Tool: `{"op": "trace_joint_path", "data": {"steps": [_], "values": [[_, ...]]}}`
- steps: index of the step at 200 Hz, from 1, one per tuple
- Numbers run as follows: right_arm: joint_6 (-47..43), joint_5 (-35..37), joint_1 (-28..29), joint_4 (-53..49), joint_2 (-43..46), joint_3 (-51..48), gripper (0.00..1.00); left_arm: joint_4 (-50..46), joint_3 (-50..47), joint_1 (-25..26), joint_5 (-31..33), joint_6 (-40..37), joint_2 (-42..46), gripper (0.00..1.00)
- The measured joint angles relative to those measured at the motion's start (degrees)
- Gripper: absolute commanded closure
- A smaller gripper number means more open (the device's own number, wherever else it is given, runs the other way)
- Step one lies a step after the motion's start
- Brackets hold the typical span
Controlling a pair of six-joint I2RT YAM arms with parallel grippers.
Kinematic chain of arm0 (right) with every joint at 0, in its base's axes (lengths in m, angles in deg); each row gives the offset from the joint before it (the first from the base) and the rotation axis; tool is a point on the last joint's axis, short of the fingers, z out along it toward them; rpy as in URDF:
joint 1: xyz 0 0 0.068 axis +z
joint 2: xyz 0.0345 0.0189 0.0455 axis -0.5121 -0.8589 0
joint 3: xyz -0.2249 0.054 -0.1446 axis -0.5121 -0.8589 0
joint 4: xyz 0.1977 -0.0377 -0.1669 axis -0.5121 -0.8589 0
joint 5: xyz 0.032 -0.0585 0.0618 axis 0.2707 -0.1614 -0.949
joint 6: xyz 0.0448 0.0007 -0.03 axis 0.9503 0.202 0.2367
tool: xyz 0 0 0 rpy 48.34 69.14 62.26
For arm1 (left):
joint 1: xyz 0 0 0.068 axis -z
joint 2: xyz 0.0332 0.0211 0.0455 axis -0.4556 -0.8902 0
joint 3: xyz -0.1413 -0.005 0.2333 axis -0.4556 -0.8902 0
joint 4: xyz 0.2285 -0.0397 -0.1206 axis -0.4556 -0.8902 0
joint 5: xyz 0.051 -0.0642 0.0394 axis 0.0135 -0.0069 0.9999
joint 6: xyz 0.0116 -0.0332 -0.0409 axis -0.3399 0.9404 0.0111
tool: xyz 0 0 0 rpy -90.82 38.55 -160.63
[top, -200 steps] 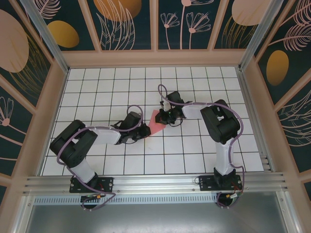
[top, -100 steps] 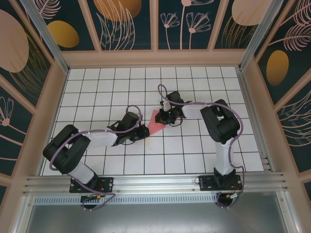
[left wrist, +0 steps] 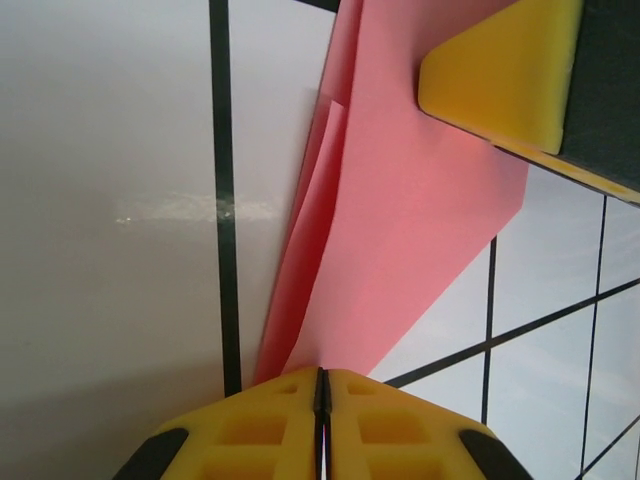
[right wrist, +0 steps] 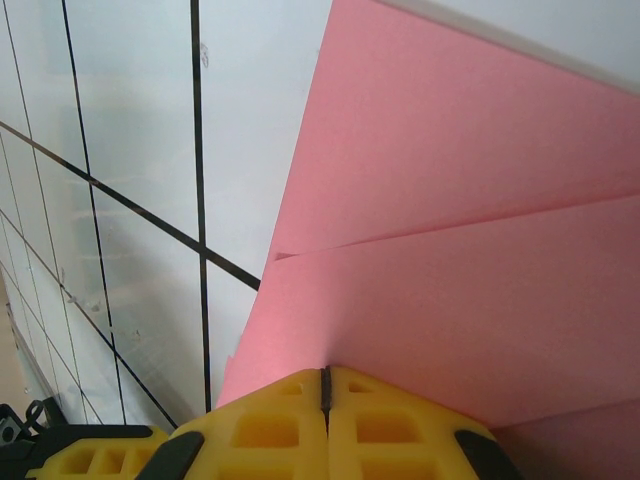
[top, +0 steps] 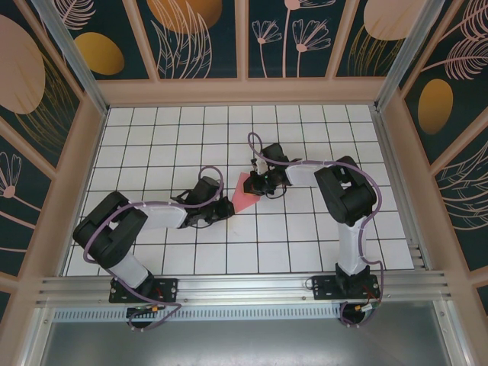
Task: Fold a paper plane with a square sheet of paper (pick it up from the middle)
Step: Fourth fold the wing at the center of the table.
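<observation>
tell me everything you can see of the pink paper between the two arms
The thin, matte pink-red folded sheet of paper lies flat on the white tiled table, folded into a tapering wedge with overlapping layers and straight creases. No marks show on it. The slightly open left hand meets its narrow end, and the shut right hand sits at the wider end, its yellow tips on the paper.
</observation>
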Motion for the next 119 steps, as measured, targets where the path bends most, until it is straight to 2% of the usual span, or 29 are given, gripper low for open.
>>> {"op": "trace_joint_path", "data": {"steps": [57, 119], "values": [[0.00, -0.66, -0.17, -0.37, -0.35, 0.37, 0.92, 3.69, -2.84, 0.00, 0.15, 1.90, 0.57, 0.87], [-0.15, -0.68, -0.17, -0.55, -0.39, 0.46, 0.92, 1.77, -4.07, 0.00, 0.09, 0.74, 2.64, 0.89]]}}
